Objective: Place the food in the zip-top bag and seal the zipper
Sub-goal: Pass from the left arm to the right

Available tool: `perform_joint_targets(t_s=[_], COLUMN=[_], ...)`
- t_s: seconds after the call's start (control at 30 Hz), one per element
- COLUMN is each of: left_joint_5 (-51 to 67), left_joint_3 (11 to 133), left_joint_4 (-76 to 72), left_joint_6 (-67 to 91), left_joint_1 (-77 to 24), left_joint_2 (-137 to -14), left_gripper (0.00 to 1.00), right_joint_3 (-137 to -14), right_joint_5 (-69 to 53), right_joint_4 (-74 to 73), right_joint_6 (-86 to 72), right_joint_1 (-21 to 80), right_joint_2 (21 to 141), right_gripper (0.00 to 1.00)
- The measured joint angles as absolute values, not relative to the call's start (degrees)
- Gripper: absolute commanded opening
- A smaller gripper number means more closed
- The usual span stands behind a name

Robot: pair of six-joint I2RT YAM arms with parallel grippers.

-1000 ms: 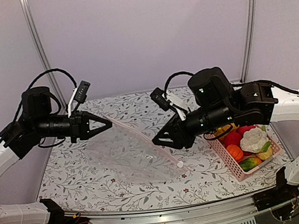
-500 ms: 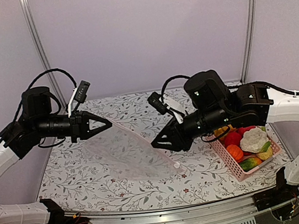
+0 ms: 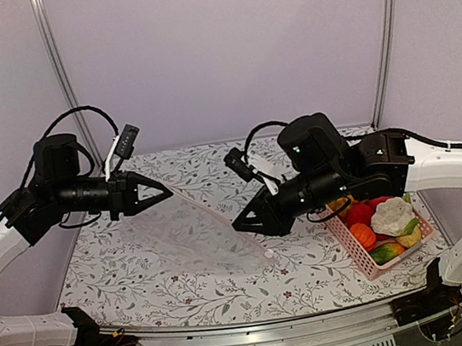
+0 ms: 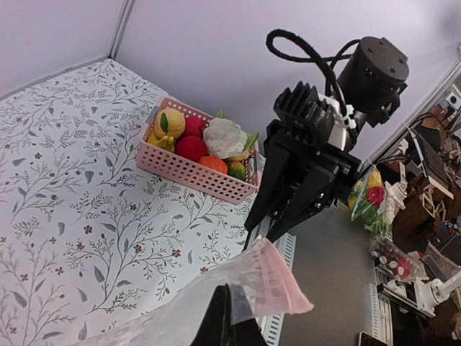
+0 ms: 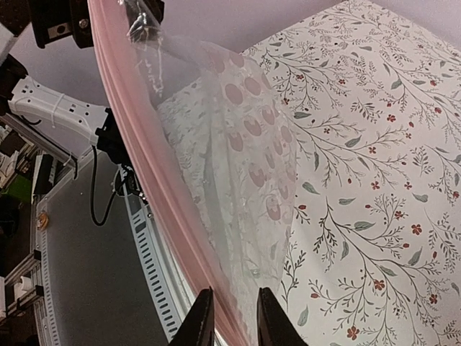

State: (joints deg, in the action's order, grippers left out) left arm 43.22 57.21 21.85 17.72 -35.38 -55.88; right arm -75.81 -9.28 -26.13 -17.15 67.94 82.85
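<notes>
Left gripper (image 3: 170,192) clamps floppy clear plastic bag's (image 3: 197,238) 10 o'clock corner for tension. Right gripper (image 5: 232,317) jaws apart, straddling pink zipper strip (image 5: 146,173).

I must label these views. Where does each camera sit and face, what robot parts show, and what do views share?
Top external: above, behind the bases, looking down on the floral-patterned table; both arms show.
Left wrist: behind the left gripper, facing the right gripper and the pink slotted plastic basket.
Right wrist: behind the right gripper's fingertips, looking along the pale pink zipper strip.
Shared: all show the clear floppy plastic bag.
</notes>
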Motion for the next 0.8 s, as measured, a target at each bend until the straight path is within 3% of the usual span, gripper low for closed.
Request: perform_joint_targets(t_s=[0.8], left_joint_5=[43.2], left_joint_3=[57.2], left_joint_4=[21.7], left_joint_6=[17.6], left_joint_1=[-35.4], left_joint_2=[-57.8], left_gripper=[0.00], right_joint_3=[-77.3], right_joint_5=[-8.0], right_joint_4=[-23.8], right_joint_6=[-17.1], right_joint_1=[67.9], right_joint_2=[85.6], right_gripper=[0.00])
